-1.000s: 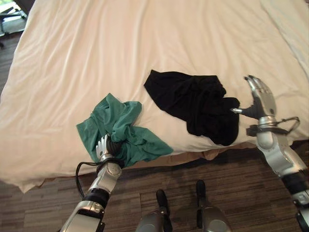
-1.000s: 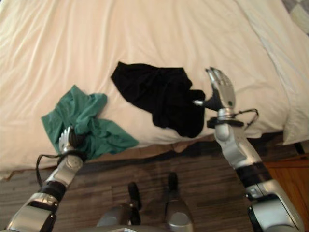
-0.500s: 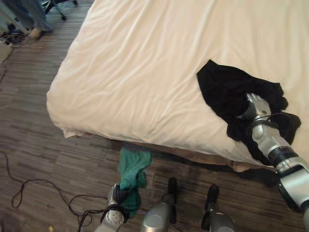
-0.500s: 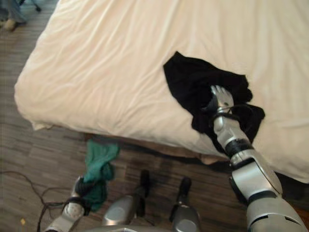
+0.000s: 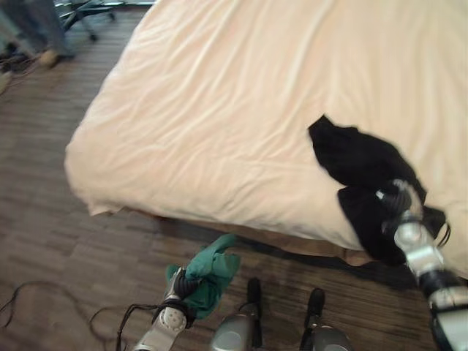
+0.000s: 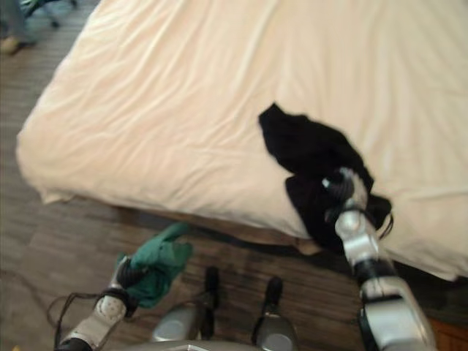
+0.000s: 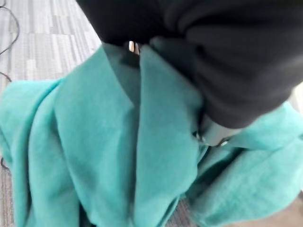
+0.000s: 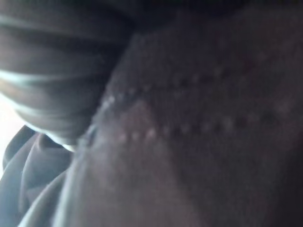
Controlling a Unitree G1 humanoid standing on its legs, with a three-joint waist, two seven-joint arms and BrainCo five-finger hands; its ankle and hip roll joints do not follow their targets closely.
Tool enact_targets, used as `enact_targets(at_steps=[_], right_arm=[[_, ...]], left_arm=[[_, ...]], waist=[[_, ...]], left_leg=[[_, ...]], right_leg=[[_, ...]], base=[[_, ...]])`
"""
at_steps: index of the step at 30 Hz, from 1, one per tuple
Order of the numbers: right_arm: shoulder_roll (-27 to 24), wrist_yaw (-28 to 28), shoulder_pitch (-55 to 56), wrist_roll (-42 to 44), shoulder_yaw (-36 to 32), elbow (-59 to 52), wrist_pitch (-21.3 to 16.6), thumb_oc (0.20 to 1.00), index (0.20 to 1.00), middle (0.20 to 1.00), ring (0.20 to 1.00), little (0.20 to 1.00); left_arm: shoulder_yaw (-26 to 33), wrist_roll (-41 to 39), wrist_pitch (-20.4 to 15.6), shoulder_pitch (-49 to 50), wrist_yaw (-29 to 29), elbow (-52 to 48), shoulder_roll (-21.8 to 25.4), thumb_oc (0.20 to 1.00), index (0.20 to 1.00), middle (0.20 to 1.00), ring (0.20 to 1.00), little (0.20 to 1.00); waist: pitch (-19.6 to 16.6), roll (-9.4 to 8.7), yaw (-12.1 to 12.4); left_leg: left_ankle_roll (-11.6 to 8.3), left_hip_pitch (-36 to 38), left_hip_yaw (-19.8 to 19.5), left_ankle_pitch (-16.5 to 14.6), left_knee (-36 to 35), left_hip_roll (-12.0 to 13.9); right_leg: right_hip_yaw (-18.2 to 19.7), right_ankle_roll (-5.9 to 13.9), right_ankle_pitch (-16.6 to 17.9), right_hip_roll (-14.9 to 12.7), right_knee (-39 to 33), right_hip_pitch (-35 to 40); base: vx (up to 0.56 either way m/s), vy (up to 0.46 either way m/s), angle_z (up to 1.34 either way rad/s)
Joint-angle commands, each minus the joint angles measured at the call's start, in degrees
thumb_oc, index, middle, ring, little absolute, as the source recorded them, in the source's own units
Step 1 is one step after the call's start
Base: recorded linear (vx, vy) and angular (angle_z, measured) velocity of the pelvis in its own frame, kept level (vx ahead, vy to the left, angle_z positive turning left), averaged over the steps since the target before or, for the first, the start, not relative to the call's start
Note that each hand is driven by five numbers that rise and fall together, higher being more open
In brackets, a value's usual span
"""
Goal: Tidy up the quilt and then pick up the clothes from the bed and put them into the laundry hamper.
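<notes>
Below, left hand (image 5: 174,291) clutching green garment (image 5: 208,272) — right hand (image 5: 401,201) on black garment (image 5: 358,157), bed (image 5: 219,110)

Bedroom, prob. in a home or hotel-type rm: big bed (image 5: 241,124) w/ wrinkled cream quilt (image 6: 183,110) fills most of the scene, wood-look plank floor (image 5: 51,241) around it. Clothes lying about (black garment (image 5: 358,157) on the quilt). Wheeled chair base (image 5: 84,13) at far corner.
</notes>
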Motion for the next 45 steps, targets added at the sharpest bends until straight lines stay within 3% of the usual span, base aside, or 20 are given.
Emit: enact_targets(at_steps=[1, 8, 15, 18, 19, 20, 21, 22, 23, 26, 29, 30, 31, 32, 33, 35, 36, 39, 44, 45], right_arm=[[3.3, 6.9, 17.8, 6.4, 1.0, 0.6, 0.3, 0.200, 0.200, 0.200, 0.200, 0.200], [11.8, 10.5, 21.7, 13.4, 3.1, 7.0, 0.6, 0.200, 0.200, 0.200, 0.200, 0.200], [14.9, 6.4, 11.3, 10.8, 9.3, 17.4, 1.2, 0.200, 0.200, 0.200, 0.200, 0.200], [14.2, 5.1, 8.1, 8.8, 10.2, 20.9, 1.7, 0.200, 0.200, 0.200, 0.200, 0.200], [12.5, 3.9, 7.6, 7.9, 8.8, 22.6, 2.0, 0.200, 0.200, 0.200, 0.200, 0.200], [12.4, 3.9, 7.5, 7.9, 8.8, 22.7, 2.0, 0.200, 0.200, 0.200, 0.200, 0.200], [12.1, 3.9, 7.9, 8.0, 7.7, 25.1, 3.0, 0.200, 0.200, 0.200, 0.200, 0.200], [12.1, 3.9, 7.9, 8.0, 7.7, 25.2, 3.0, 0.200, 0.200, 0.200, 0.200, 0.200], [11.8, 3.6, 9.0, 8.3, 6.0, 26.7, 3.6, 0.200, 0.200, 0.200, 0.200, 0.200], [11.8, 3.8, 10.7, 8.6, 4.4, 28.3, 4.7, 0.200, 0.200, 0.200, 0.200, 0.200], [11.6, 3.1, 12.3, 8.7, 2.4, 28.4, 5.0, 0.200, 0.200, 0.200, 0.200, 0.200], [12.2, 1.4, 12.0, 11.7, 0.2, 28.2, 4.8, 0.200, 0.200, 0.200, 0.200, 0.200], [12.1, 1.4, 11.9, 11.7, 0.2, 28.2, 4.8, 0.200, 0.200, 0.200, 0.200, 0.200], [12.4, 0.0, 11.7, 14.0, 0.0, 28.1, 4.5, 0.200, 0.200, 0.200, 0.200, 0.200], [12.4, -0.1, 11.6, 14.1, 0.0, 28.1, 4.4, 0.200, 0.200, 0.200, 0.200, 0.200], [12.4, -1.8, 13.5, 15.6, -0.2, 28.7, 3.9, 0.200, 0.200, 0.200, 0.200, 0.200], [12.4, -1.8, 13.4, 15.6, -0.2, 28.7, 3.9, 0.200, 0.200, 0.200, 0.200, 0.200], [12.2, -1.8, 15.2, 14.9, 1.0, 29.3, 4.4, 0.200, 0.200, 0.200, 0.200, 0.200], [12.3, -0.6, 13.8, 11.6, 3.2, 30.1, 4.4, 0.200, 0.200, 0.200, 0.200, 0.200], [12.6, 1.6, 12.0, 8.0, 5.6, 35.6, 5.5, 0.200, 0.200, 0.200, 0.200, 0.200]], left_arm=[[3.2, 2.9, -0.6, -0.8, -1.9, 3.7, -0.3, 0.200, 0.200, 0.200, 0.200, 0.200], [4.9, 2.3, 0.6, -0.4, -1.3, 9.0, -2.9, 0.200, 0.200, 0.200, 0.200, 0.200], [5.4, -1.7, 0.5, -3.2, 3.6, 17.9, -7.8, 0.200, 0.200, 0.200, 0.200, 0.200], [4.5, -3.8, 0.2, -4.6, 4.9, 19.3, -9.5, 0.200, 0.200, 0.200, 0.200, 0.200], [3.7, -4.1, 0.5, -6.1, 5.0, 18.4, -10.3, 0.200, 0.200, 0.200, 0.200, 0.200], [3.6, -4.1, 0.5, -6.1, 5.0, 18.4, -10.3, 0.200, 0.200, 0.200, 0.200, 0.200], [4.3, -4.7, 0.8, -6.1, 4.5, 17.4, -9.8, 0.200, 0.200, 0.200, 0.200, 0.200], [4.3, -4.7, 0.9, -6.1, 4.5, 17.3, -9.8, 0.200, 0.200, 0.200, 0.200, 0.200], [6.3, -6.1, 1.3, -5.5, 4.4, 18.2, -9.1, 0.200, 0.200, 0.200, 0.200, 0.200], [7.3, -7.1, 1.8, -4.5, 3.9, 20.1, -8.9, 0.200, 0.200, 0.200, 0.200, 0.200], [8.0, -7.8, 2.2, -4.8, 3.7, 21.3, -8.8, 0.200, 0.200, 0.200, 0.200, 0.200], [7.9, -9.1, 2.4, -7.6, 4.5, 21.4, -8.2, 0.200, 0.200, 0.200, 0.200, 0.200], [7.9, -9.1, 2.4, -7.7, 4.5, 21.4, -8.2, 0.200, 0.200, 0.200, 0.200, 0.200], [6.7, -9.2, 2.2, -9.9, 4.7, 20.6, -8.1, 0.200, 0.200, 0.200, 0.200, 0.200], [6.8, -9.3, 2.2, -10.0, 4.7, 20.5, -8.1, 0.200, 0.200, 0.200, 0.200, 0.200], [4.6, -8.8, 1.9, -12.2, 4.7, 20.0, -8.5, 0.200, 0.200, 0.200, 0.200, 0.200], [4.6, -8.8, 1.9, -12.2, 4.7, 20.0, -8.5, 0.200, 0.200, 0.200, 0.200, 0.200], [2.1, -5.0, 2.4, -13.6, 3.7, 22.5, -8.1, 0.200, 0.200, 0.200, 0.200, 0.200], [2.8, -5.4, 2.2, -11.9, 3.6, 25.0, -9.6, 0.200, 0.200, 0.200, 0.200, 0.200], [3.5, -6.7, 0.5, -12.6, 2.2, 27.6, -9.5, 0.200, 0.200, 0.200, 0.200, 0.200]], waist=[[0.2, -1.88, -4.7], [-1.6, -3.49, -6.6], [-0.8, -2.27, -3.6], [-0.6, -1.36, -1.3], [-0.4, -1.22, -0.9], [-0.2, -1.18, -1.1], [-0.7, -1.55, -1.4], [-0.6, -1.52, -1.5], [-1.4, -1.91, -1.1], [-3.1, -1.49, -0.6], [-3.0, -2.08, 0.0], [0.9, -2.49, -2.7], [0.8, -2.55, -2.5], [2.5, -2.02, -4.4], [2.6, -1.73, -4.3], [3.9, -1.00, -6.1], [3.8, -0.93, -6.1], [4.0, -1.46, -7.9], [1.5, -2.00, -5.7], [0.9, -2.89, -0.9]], left_leg=[[-3.37, 3.8, 3.4, -8.0, -0.3, 2.5], [-3.36, 6.9, 6.6, -8.7, -0.3, 3.6], [-3.37, 7.2, 5.3, -7.4, -0.3, 3.8], [-3.73, 3.9, 3.0, -5.8, -0.3, 2.6], [-4.46, 4.2, 12.3, -6.7, 1.8, 4.9], [-4.50, 4.3, 12.0, -6.9, 2.0, 4.9], [-4.60, 5.0, 22.1, -6.6, 6.0, 8.7], [-4.70, 4.9, 21.9, -6.8, 6.4, 8.9], [-4.96, 5.9, 27.4, -6.2, 9.9, 12.7], [-4.85, 5.2, 25.1, -6.4, 9.6, 12.4], [-2.56, 4.7, 20.7, -8.2, 8.2, 8.1], [0.63, 4.5, 14.1, -10.1, 6.3, 3.1], [0.66, 4.3, 14.3, -10.0, 6.3, 3.0], [0.56, 4.5, 9.5, -9.8, 5.5, 1.6], [0.84, 3.9, 10.1, -8.9, 5.6, 2.2], [1.01, 4.3, 2.5, -8.9, 3.8, 0.1], [0.99, 4.1, 2.6, -8.8, 3.8, 0.1], [1.19, 3.4, -5.5, -10.5, 6.3, -3.8], [1.70, 4.2, -5.8, -11.0, 6.4, -4.5], [0.96, 11.3, -6.2, -8.8, -0.3, -0.6]], right_leg=[[4.3, 5.03, -8.1, -1.5, 3.4, 0.7], [7.5, 4.61, -8.5, -0.4, 4.0, 1.2], [6.7, 3.75, -9.1, 0.0, 2.2, 2.4], [1.9, 4.18, -8.6, -1.9, 0.6, 3.0], [-6.2, 5.03, -9.8, -5.5, 1.8, 4.2], [-6.4, 5.09, -9.9, -5.5, 1.9, 4.5], [-12.7, 4.54, -9.7, -7.4, 2.9, 6.1], [-12.9, 4.49, -9.8, -7.3, 2.9, 6.3], [-18.2, 3.34, -10.9, -8.3, 4.8, 8.7], [-22.0, 2.99, -12.1, -8.9, 7.3, 11.0], [-24.6, 3.69, -11.6, -14.1, 18.3, 9.9], [-13.2, 4.82, -8.8, -16.2, 34.8, -0.6], [-12.9, 4.75, -8.9, -16.3, 35.0, -1.1], [0.0, 5.05, -13.7, -7.4, 31.6, -6.1], [-0.5, 4.32, -12.6, -6.9, 31.0, -6.4], [12.0, 3.68, -13.9, 0.0, 23.7, -8.1], [12.0, 3.64, -13.7, 0.1, 23.5, -8.2], [25.2, 4.39, -10.1, 3.3, 14.1, -6.5], [21.9, 3.96, -8.2, 1.4, 9.2, -2.3], [14.2, 5.11, -11.9, 5.0, 19.6, -2.9]], base=[[0.04, 0.021, -0.71], [0.03, -0.001, -0.57], [-0.03, -0.046, -0.12], [-0.15, -0.013, 0.47], [-0.17, 0.002, 1.25], [-0.20, 0.004, 2.54], [-0.08, -0.008, 2.63], [-0.10, 0.000, 2.85], [-0.02, -0.008, 2.10], [0.16, 0.126, 2.58], [0.12, 0.341, 1.66], [0.04, 0.303, 1.96], [0.07, 0.330, 2.86], [-0.04, 0.025, 2.30], [0.05, -0.027, 2.18], [0.08, -0.079, 1.60], [0.07, -0.041, 2.84], [0.07, -0.050, 2.85], [0.07, -0.078, 0.58], [0.05, -0.012, -0.15]])
